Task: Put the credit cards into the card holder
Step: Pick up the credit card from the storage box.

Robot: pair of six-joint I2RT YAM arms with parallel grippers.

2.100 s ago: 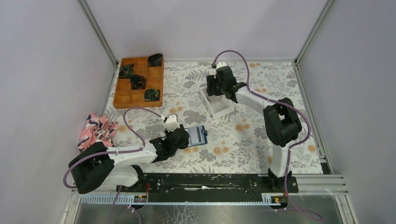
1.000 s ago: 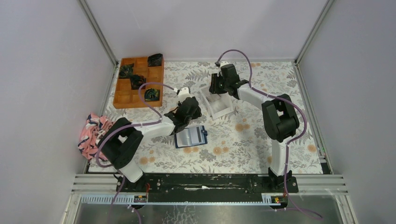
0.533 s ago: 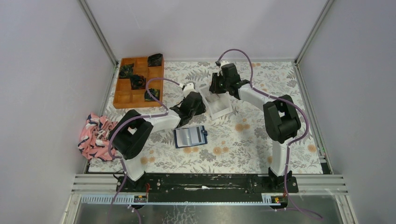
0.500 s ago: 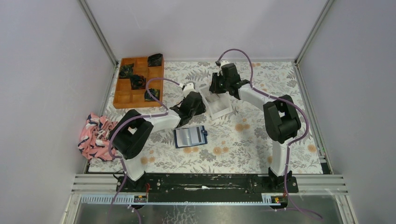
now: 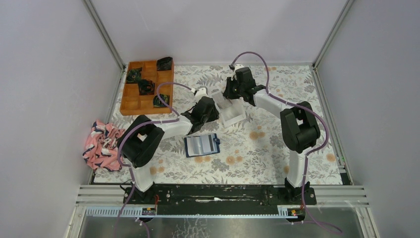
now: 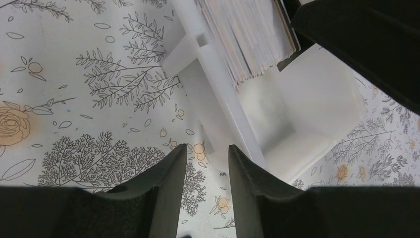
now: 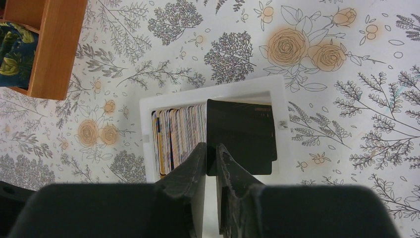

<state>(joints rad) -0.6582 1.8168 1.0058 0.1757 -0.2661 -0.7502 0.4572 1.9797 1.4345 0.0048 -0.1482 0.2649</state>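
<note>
The card holder [image 5: 202, 145] lies open on the floral cloth, pale blue inside up, apart from both arms. Several credit cards [image 7: 178, 135] stand on edge in a white box [image 7: 214, 90]. A dark credit card [image 7: 243, 133] leans away from that stack toward the box's empty half. My right gripper [image 7: 211, 148] reaches down into the box and is shut on the dark card's lower corner. My left gripper [image 6: 207, 151] stands open just outside the box wall [image 6: 218, 111], with nothing between its fingers. From above, the left gripper [image 5: 212, 108] and right gripper [image 5: 232, 94] flank the box [image 5: 236, 119].
An orange wooden tray [image 5: 132, 105] with dark items in its compartments stands at the back left. A pink patterned cloth [image 5: 101, 141] is bunched at the left edge. The enclosure walls rise on three sides.
My left arm left the card holder and swung up to the white box. My right gripper's jaws closed on the dark card inside the box.
</note>
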